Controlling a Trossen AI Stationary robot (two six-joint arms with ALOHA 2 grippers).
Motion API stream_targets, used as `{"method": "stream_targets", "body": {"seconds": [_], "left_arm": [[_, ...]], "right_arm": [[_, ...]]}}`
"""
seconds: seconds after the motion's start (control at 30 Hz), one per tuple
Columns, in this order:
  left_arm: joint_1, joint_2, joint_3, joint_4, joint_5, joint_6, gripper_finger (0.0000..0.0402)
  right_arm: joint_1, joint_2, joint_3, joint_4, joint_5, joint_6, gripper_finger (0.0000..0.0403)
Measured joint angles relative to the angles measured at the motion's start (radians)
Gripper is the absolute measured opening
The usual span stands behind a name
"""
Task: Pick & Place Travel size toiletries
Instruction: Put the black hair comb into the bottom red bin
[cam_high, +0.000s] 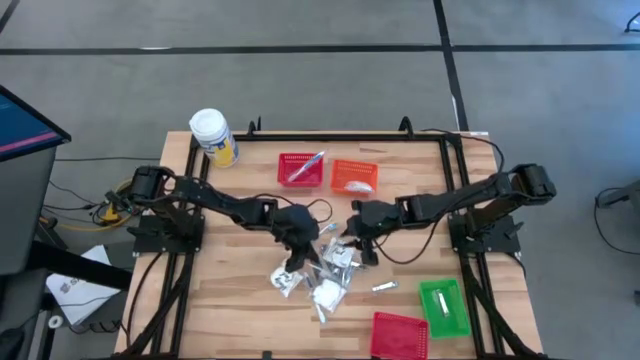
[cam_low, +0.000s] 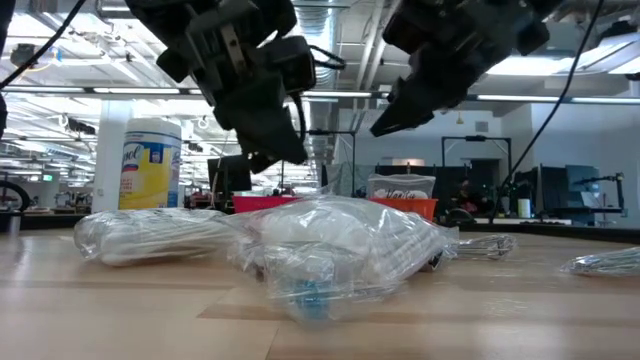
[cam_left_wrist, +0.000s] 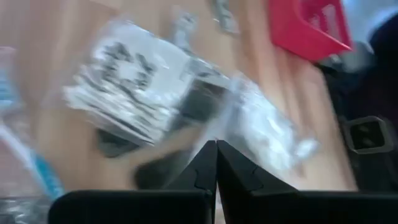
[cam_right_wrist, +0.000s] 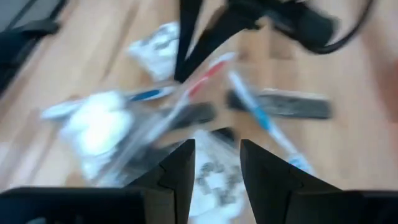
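Toiletries pile (cam_high: 318, 278) lies mid-table, toward the near edge. Left gripper (cam_high: 296, 262) hangs over its left part; right gripper (cam_high: 358, 245) over its far right edge. One stick (cam_high: 384, 288) lies apart, right of the pile. Two baskets (cam_high: 300, 169) (cam_high: 354, 176) sit side by side behind the pile. Jar (cam_high: 213, 137) stands at far left. Two more baskets (cam_high: 444, 307) (cam_high: 399, 335) sit near right.

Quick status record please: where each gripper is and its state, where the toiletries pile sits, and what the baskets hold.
left gripper: shut, empty, over the pile
right gripper: open, empty, at the pile's right edge
toiletries pile: loose on the table, centre front
red basket at the back: holds a slim stick
orange basket: contents unclear
green basket: one white item
red basket at the front: contents unclear
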Motion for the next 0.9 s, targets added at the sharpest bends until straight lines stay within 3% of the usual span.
{"method": "stream_targets", "body": {"seconds": [0.17, 0.33, 0.67, 0.9], "left_arm": [[-0.007, 0.018, -0.002, 0.004, 0.017, -0.006, 0.0001], [0.01, 0.04, 0.0, 0.011, 0.012, -0.027, 0.0001], [0.01, 0.085, -0.001, -0.012, -0.018, -0.065, 0.0001], [0.009, 0.122, 0.001, -0.089, -0.022, -0.135, 0.0001]], "right_arm": [[0.055, 0.0, 0.0, -0.021, 0.013, 0.006, 0.0112], [0.087, 0.009, 0.0, 0.003, 0.123, 0.044, 0.0089], [0.072, 0.221, 0.015, -0.011, 0.148, 0.121, 0.0027], [0.068, 0.261, 0.065, -0.129, 0.167, 0.144, 0.0002]]}}
